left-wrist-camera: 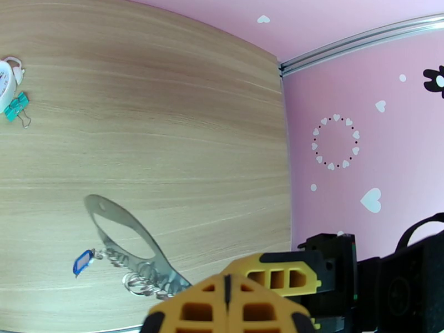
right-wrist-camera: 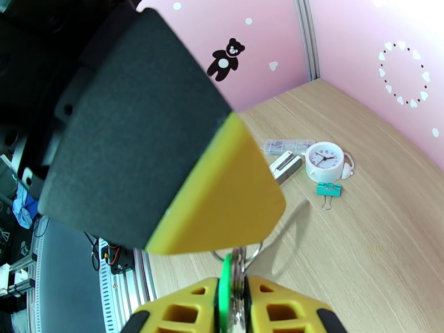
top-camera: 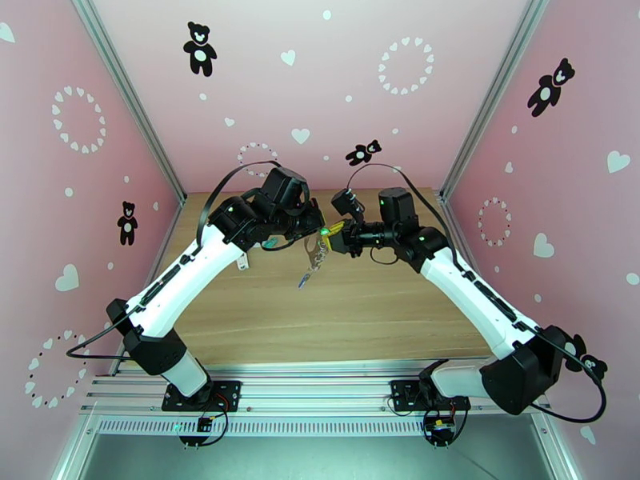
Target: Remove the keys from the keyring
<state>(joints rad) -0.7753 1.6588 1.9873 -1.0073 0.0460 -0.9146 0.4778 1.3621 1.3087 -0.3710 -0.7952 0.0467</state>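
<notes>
A light wood-grain tabletop (top-camera: 384, 314) is lying between pink walls (top-camera: 320, 90) printed with hearts and bears. At the bottom of the left wrist view the left gripper (left-wrist-camera: 226, 287) is clamping the flat mauve-grey D-shaped keyring (left-wrist-camera: 125, 231), its blue-tagged key (left-wrist-camera: 82, 263) dangling lower left, while the right gripper (right-wrist-camera: 234, 289) is pinching the green-tagged key (right-wrist-camera: 225, 298). The keyring's clamped end is hiding behind the yellow fingers (left-wrist-camera: 188, 312).

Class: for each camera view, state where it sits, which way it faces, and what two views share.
Top external: above, behind the bases, looking down at the table; both arms, left end effector meeting right end effector.
Left wrist: on the left arm, facing the right wall; own fingers, keyring.
Right wrist: on the right arm, facing a corner; own fingers clamp the green-tagged key.
Wrist views share the clock and teal clip.
</notes>
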